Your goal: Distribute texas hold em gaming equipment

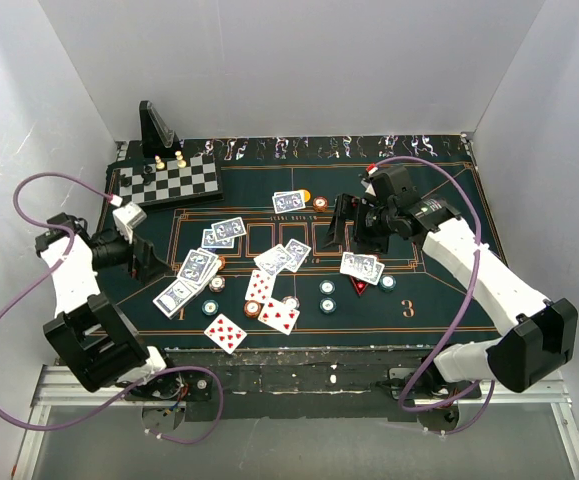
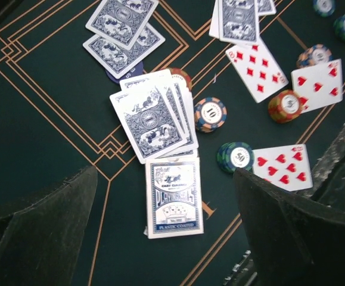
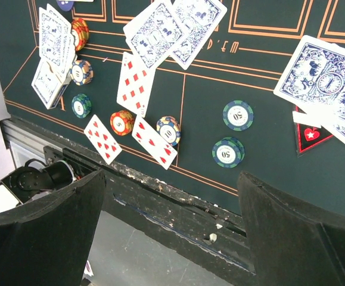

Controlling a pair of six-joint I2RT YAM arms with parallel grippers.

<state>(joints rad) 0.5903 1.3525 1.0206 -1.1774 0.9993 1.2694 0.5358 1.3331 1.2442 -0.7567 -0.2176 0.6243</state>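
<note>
From above, the left arm (image 1: pixel 69 272) bends in from the left side. The left jaws are wide apart and hold nothing, beside a pile of cards (image 1: pixel 198 266). The right arm (image 1: pixel 481 268) reaches to the middle, and the right jaws are wide apart and empty too.

The left wrist view shows a card box (image 2: pixel 173 196) lying between the fingers (image 2: pixel 41 235), touching a fan of cards (image 2: pixel 153 116).

The right wrist view shows the surface (image 3: pixel 202 125) and its near edge. It also shows green chips (image 3: pixel 238 115) and a red marker (image 3: pixel 310 134) partly under cards, with bare green between them.

Bright, diffuse overhead light; shadows faint, soft; wrist views sharp mid-frame, near foreground dark, slightly blurred.
</note>
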